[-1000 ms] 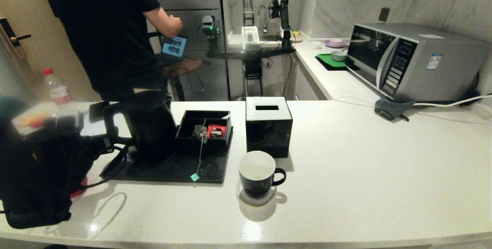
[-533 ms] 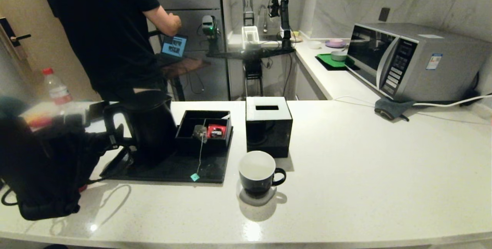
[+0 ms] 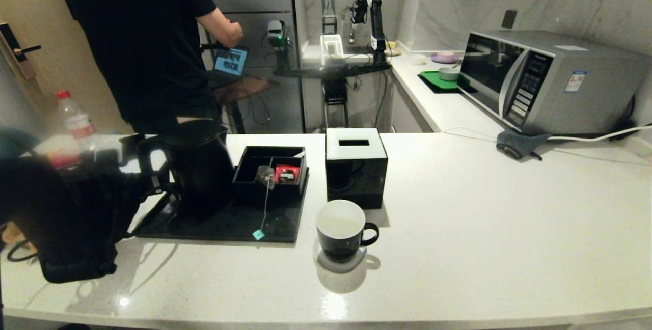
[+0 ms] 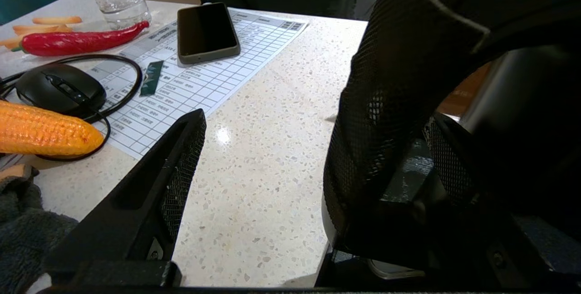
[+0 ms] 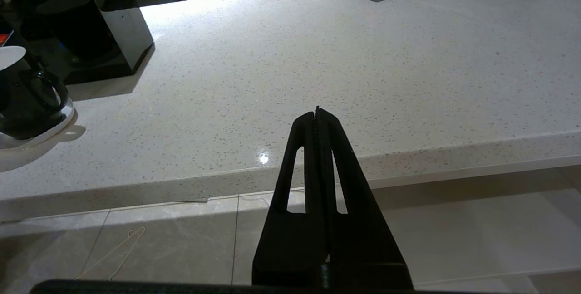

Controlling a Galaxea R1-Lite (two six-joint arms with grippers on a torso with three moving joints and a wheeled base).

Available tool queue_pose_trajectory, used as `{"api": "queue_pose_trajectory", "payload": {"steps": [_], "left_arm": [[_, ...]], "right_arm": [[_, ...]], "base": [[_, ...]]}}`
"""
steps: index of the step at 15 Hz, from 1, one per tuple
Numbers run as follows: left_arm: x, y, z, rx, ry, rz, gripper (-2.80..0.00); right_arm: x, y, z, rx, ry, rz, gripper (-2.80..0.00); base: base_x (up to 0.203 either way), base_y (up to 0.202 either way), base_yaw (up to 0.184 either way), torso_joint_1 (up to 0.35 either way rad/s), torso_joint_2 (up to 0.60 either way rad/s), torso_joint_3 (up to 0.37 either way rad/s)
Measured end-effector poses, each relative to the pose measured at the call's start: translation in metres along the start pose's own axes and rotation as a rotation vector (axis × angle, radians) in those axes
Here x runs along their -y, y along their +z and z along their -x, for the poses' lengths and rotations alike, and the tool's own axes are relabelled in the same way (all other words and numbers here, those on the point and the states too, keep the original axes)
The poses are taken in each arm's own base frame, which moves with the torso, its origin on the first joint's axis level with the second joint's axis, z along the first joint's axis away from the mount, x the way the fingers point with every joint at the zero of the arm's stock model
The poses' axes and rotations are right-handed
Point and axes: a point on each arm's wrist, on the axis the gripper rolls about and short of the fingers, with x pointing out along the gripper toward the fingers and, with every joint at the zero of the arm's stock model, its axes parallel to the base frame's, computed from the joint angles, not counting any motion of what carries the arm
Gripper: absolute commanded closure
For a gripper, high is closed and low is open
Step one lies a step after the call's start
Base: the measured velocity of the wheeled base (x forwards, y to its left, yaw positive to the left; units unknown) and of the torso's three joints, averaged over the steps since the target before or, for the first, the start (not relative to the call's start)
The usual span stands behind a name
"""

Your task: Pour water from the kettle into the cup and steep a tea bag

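The tall black kettle [image 3: 198, 167] stands on a black tray [image 3: 229, 225], its loop handle [image 3: 145, 159] turned toward my left arm. My left gripper [image 3: 153, 192] is low around that handle and open. In the left wrist view the left gripper [image 4: 281, 117] has the kettle's handle between its fingers, and the kettle [image 4: 526, 112] looms dark past one finger. The tea bag [image 3: 265, 174] hangs over a small black box, its teal tag [image 3: 258, 235] lying on the tray. The black cup [image 3: 340, 228] [image 5: 22, 90] sits on a coaster. Water is hidden. My right gripper [image 5: 317, 110] is shut, empty, above counter height.
A black cube box [image 3: 355, 167] stands behind the cup. A red packet [image 3: 288, 173] lies in the small box. A person in black [image 3: 137, 39] stands beyond the counter. A phone [image 4: 206, 31], mouse [image 4: 59, 87], corn [image 4: 41, 130] and bottle [image 3: 74, 116] crowd the left end; a microwave [image 3: 550, 80] is far right.
My left arm has moved forward along the counter, bringing its open gripper closer to the kettle handle. Kettle, cup and tea bag have not moved.
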Motion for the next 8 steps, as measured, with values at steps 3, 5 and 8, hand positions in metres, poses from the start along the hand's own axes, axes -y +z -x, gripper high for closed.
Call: {"api": "queue_pose_trajectory", "payload": {"steps": [3, 5, 8], "left_arm": [[0.0008, -0.0019, -0.0032, 0.002, -0.001, -0.001, -2.80], [0.0026, -0.0017, -0.0055, 0.008, -0.005, -0.001, -2.80], [0.0043, -0.0018, -0.0088, 0.016, -0.008, -0.003, -2.80]], "right_arm": [[0.0000, 0.0000, 0.0000, 0.000, 0.000, 0.000, 0.00], [0.0000, 0.0000, 0.0000, 0.000, 0.000, 0.000, 0.00], [0.0000, 0.0000, 0.0000, 0.000, 0.000, 0.000, 0.00]], "base": [[0.000, 0.000, 0.000, 0.000, 0.00, 0.000], [0.000, 0.000, 0.000, 0.000, 0.00, 0.000], [0.000, 0.000, 0.000, 0.000, 0.00, 0.000]]}}
